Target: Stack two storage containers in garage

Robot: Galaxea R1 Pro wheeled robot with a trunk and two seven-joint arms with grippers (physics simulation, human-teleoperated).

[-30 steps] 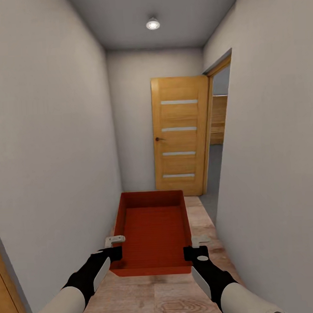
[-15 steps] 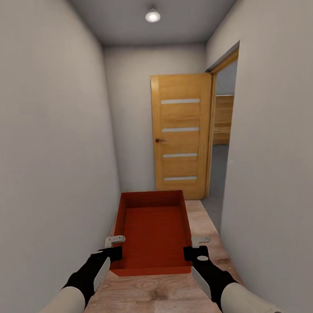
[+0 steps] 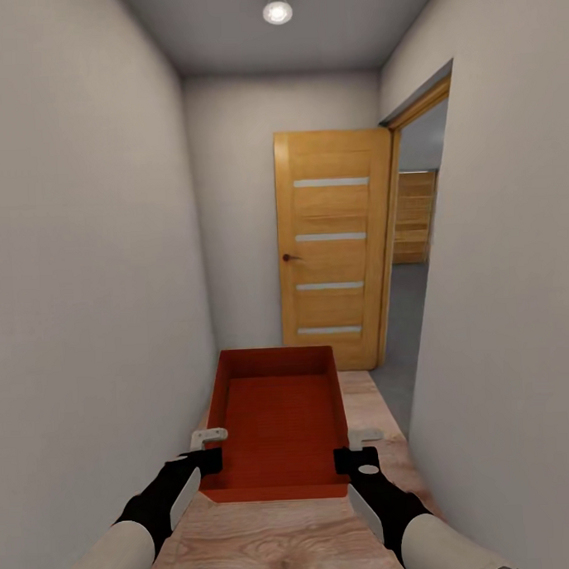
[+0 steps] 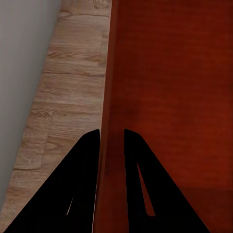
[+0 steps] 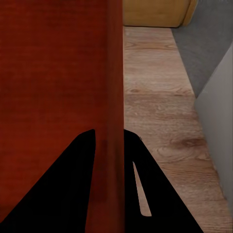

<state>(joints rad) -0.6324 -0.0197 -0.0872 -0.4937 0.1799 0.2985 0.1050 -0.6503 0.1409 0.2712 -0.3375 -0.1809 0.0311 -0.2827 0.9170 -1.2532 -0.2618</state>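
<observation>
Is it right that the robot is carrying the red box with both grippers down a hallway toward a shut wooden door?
Not quite: the wooden door stands open, as the head view shows. Both the left gripper and right gripper do carry the red box down the hallway.

Red-orange storage container [image 3: 278, 417]; beyond it an orange-brown wooden door [image 3: 331, 249] with pale frosted strips; light wood-grain plank floor [image 3: 271, 542]; pale grey walls [image 3: 86, 285].

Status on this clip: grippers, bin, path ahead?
Left gripper and right gripper shut on bin walls, bin held level. In wood-floored hallway, wooden door ahead, open doorway at right onto grey floor. Nothing in the way.
</observation>
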